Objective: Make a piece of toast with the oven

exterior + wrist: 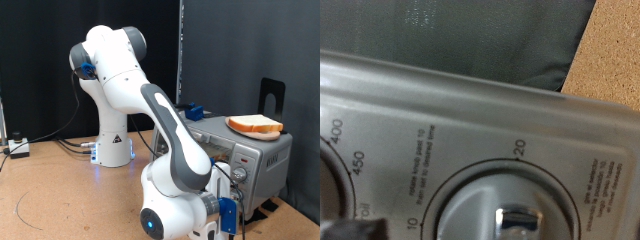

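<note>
The arm's wrist fills the foreground, its claw (236,205) at the oven (250,160) knobs near the worktop's (60,190) edge; the claw is wide open, though whether it is moving cannot be told. Toast (255,125) lies on the oven's top. A slipped grip could mis-set the timer knob (510,215).

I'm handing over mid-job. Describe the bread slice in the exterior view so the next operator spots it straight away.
Find the silver oven at the exterior view's right, behind the white arm's lowered wrist. The piece of toast lies flat on the oven's top, towards its right end, not inside it. It is the only pale, orange-brown-crusted thing there; the small blue object near the oven's left end looks nothing like it.
</note>
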Controlling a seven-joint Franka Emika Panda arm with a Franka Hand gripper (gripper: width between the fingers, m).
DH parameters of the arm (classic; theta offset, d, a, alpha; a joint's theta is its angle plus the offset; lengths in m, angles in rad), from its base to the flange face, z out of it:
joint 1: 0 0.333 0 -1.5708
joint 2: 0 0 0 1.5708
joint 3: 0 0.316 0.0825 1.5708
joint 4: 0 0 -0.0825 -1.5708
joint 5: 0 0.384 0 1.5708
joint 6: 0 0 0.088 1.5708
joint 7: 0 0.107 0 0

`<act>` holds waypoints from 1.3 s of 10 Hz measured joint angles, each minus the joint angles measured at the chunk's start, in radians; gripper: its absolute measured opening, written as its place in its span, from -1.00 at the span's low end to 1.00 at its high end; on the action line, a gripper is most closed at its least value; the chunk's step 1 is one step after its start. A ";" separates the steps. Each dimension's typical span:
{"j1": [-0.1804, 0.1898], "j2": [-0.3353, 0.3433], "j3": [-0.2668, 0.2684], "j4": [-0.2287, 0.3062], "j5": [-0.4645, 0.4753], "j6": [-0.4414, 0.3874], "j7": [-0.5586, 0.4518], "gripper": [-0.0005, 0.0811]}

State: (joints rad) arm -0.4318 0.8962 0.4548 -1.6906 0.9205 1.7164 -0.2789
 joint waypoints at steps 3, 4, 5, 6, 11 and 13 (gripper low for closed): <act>0.002 0.001 -0.001 -0.005 0.000 0.002 0.000 -0.43; 0.002 0.001 0.000 -0.006 0.001 0.000 0.001 -0.43; 0.002 0.000 -0.001 -0.007 0.001 -0.001 0.008 -0.75; 0.002 0.000 0.000 -0.007 0.001 -0.001 0.012 -0.75; -0.044 -0.044 0.034 -0.110 0.096 0.089 -0.375 -0.75; -0.080 -0.048 0.057 -0.159 0.161 0.115 -0.570 -0.75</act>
State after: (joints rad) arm -0.5120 0.8478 0.5119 -1.8492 1.0818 1.8311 -0.8485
